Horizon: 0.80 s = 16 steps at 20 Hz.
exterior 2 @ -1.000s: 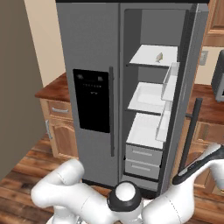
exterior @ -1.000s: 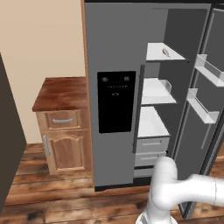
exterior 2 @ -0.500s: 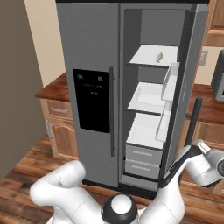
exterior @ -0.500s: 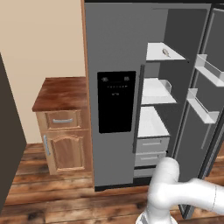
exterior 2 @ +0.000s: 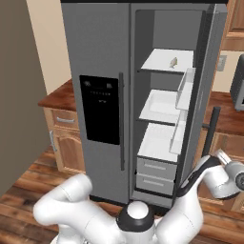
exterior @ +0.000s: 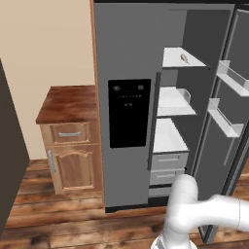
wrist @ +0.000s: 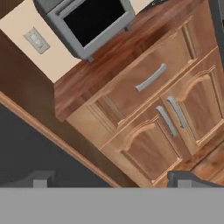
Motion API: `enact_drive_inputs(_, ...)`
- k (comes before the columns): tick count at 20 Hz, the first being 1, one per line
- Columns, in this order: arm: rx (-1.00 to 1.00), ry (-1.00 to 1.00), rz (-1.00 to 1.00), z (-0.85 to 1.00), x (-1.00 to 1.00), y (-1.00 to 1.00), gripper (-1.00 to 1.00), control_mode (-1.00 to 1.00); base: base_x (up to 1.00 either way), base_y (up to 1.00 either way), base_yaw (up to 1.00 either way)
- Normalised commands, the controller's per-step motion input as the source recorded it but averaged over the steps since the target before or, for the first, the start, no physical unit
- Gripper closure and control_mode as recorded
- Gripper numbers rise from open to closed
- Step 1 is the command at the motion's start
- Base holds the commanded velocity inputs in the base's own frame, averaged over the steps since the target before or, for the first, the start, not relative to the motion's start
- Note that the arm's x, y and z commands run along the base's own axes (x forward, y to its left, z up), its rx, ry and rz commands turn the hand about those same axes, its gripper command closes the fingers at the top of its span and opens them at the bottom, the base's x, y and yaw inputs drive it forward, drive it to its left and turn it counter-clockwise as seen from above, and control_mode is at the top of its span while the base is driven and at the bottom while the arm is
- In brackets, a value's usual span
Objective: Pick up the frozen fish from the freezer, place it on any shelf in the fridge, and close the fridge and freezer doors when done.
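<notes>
From left: beside the wooden counter [exterior: 68,103], the freezer door [exterior: 127,53] with its black dispenser panel stands closed. The frozen fish [exterior: 185,58] lies near the middle of the top shelf [exterior: 171,60] of the fridge [exterior: 198,29], touching nothing else. To the right, the fridge door [exterior: 216,165] hangs wide open, its clear bins facing the shelves.

The gripper [wrist: 113,181], fingers released and spread wide with nothing between them, looks past the door at the wooden cabinets [wrist: 153,109] on the far side. By this reading the only step left is shutting that door. It would go best if the hand reaches the door's outer face near its free edge, away from the hinge. From there it should push in one steady arc until the door seats, with the elbow kept clear of the bins.

Against a second ago, the wrist has turned at the right edge of the right base view. The fish and both doors lie unchanged.
</notes>
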Motion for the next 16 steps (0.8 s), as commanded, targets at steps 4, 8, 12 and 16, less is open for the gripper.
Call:
enact_drive_inputs(4,0.09,0.07,0.06,0.19,0.14,-0.1,-1.0,-1.0,0.0,0.0,0.0)
enact_drive_inputs(8,0.05,0.07,0.13,0.28,0.05,0.25,-1.0,-1.0,0.0,0.0,0.0)
enact_drive_inputs(12,0.05,0.02,0.21,0.28,-0.03,0.91,-1.0,-1.0,0.0,0.0,0.0)
enact_drive_inputs(16,0.06,0.0,0.19,0.24,0.0,1.0,-1.0,-1.0,0.0,0.0,0.0)
